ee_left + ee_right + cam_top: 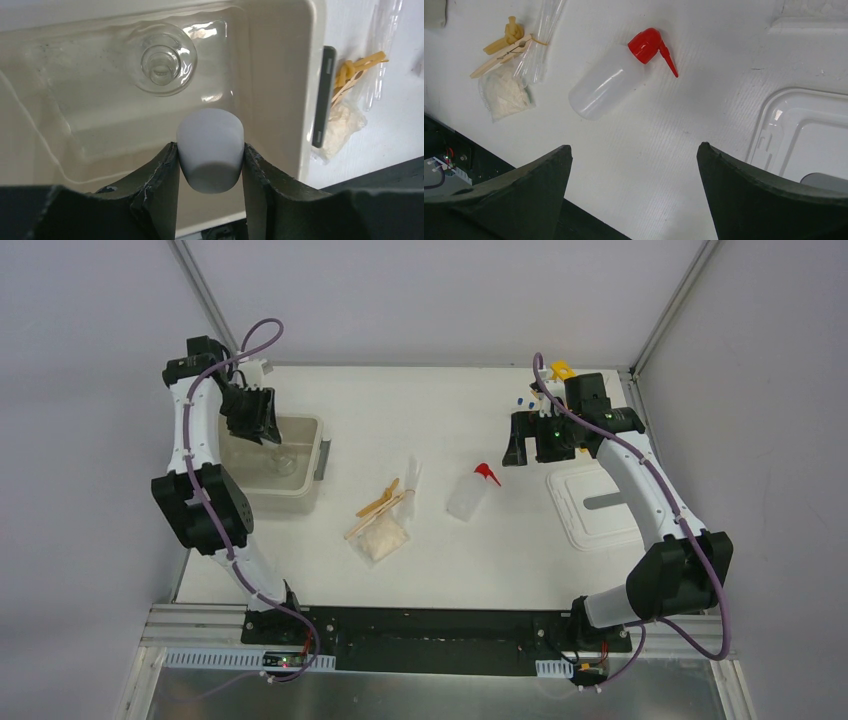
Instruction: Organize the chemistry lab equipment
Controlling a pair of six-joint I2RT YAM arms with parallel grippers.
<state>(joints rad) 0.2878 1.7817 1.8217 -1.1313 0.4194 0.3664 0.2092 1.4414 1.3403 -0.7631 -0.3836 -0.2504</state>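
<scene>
My left gripper is shut on a white tapered stopper and holds it over the cream bin. A clear beaker stands inside the bin. My right gripper is open and empty above bare table. The clear squeeze bottle with red nozzle lies on its side mid-table. Wooden sticks lie on the beige packet. The yellow rack and blue-capped tubes sit behind the right arm, partly hidden.
The white lid lies flat at the right, under the right arm. A clear plastic sleeve lies beside the sticks. The bin has a dark latch on its right side.
</scene>
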